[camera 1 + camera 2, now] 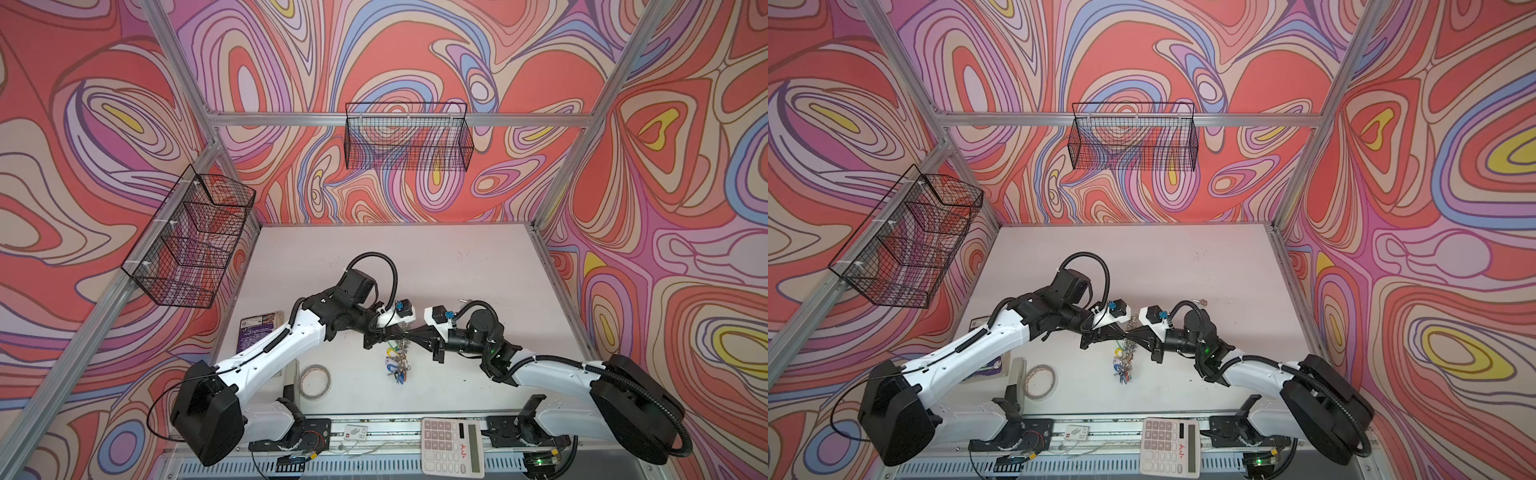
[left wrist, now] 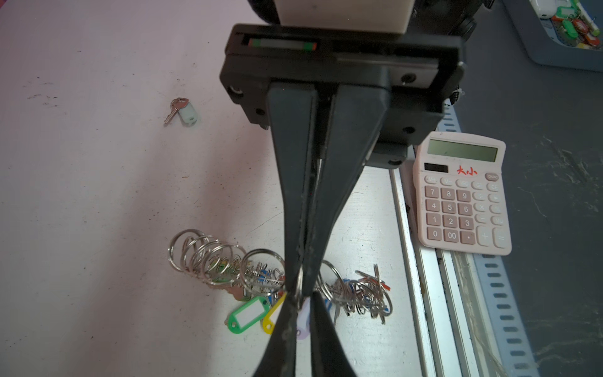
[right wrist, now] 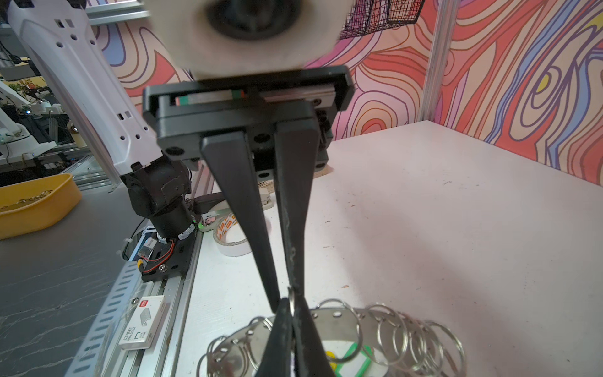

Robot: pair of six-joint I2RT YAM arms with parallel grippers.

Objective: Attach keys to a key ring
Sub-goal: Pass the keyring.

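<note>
The key ring (image 3: 339, 321) is a flat silver band fringed with small split rings (image 2: 208, 258). It hangs tilted above the table in the middle of both top views (image 1: 400, 347). Keys (image 1: 397, 365) with green (image 2: 249, 313) and yellow (image 2: 272, 316) tags dangle from it. My left gripper (image 2: 298, 302) and right gripper (image 3: 291, 305) meet tip to tip, and the right is shut and the left is closing on one split ring (image 3: 291, 297) at the band's rim. A loose key with a pale mint tag (image 2: 182, 111) lies on the table behind the right arm (image 1: 1200, 302).
A beige tape roll (image 1: 315, 381) and a purple box (image 1: 257, 328) lie under the left arm. A pink calculator (image 1: 453, 446) and a staple box (image 3: 142, 323) sit at the front rail. Two wire baskets (image 1: 407, 137) hang on the walls. A grey bin of tagged keys (image 2: 567, 29) stands off the table.
</note>
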